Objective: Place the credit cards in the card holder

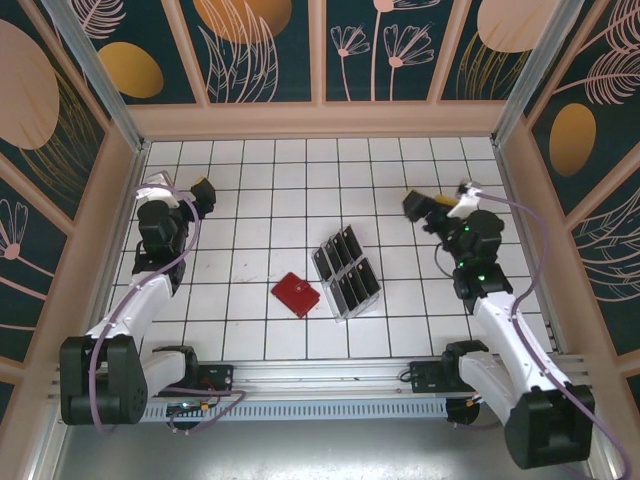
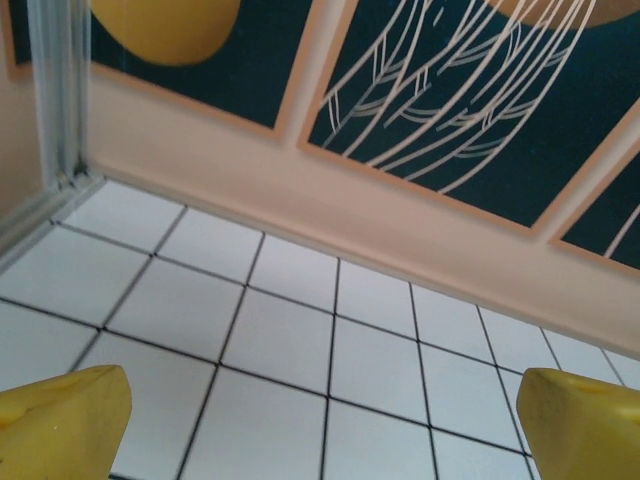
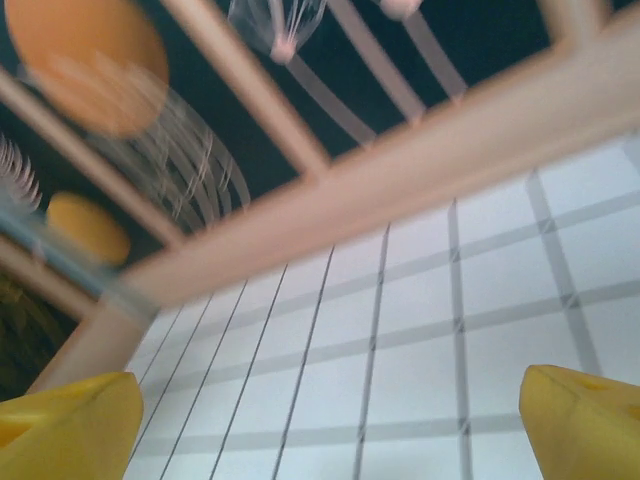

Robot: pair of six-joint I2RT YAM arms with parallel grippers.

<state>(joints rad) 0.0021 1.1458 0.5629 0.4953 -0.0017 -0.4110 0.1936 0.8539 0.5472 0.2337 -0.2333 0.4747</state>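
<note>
The red card holder point(image 1: 296, 294) lies closed and flat on the white gridded table, near the middle front. Just to its right, several black credit cards point(image 1: 346, 272) stand in the slots of a clear plastic rack point(image 1: 350, 298). My left gripper point(image 1: 200, 192) hangs at the far left, well away from both, open with nothing between its yellow fingers point(image 2: 60, 420). My right gripper point(image 1: 428, 207) is at the far right, also open and empty, its yellow fingers point(image 3: 585, 425) wide apart over bare tiles.
Wooden walls with dark floral panels point(image 1: 320, 50) close in the table on three sides. An aluminium rail point(image 1: 330, 385) runs along the near edge by the arm bases. Bare tiles point(image 1: 250, 200) lie between the grippers and the rack.
</note>
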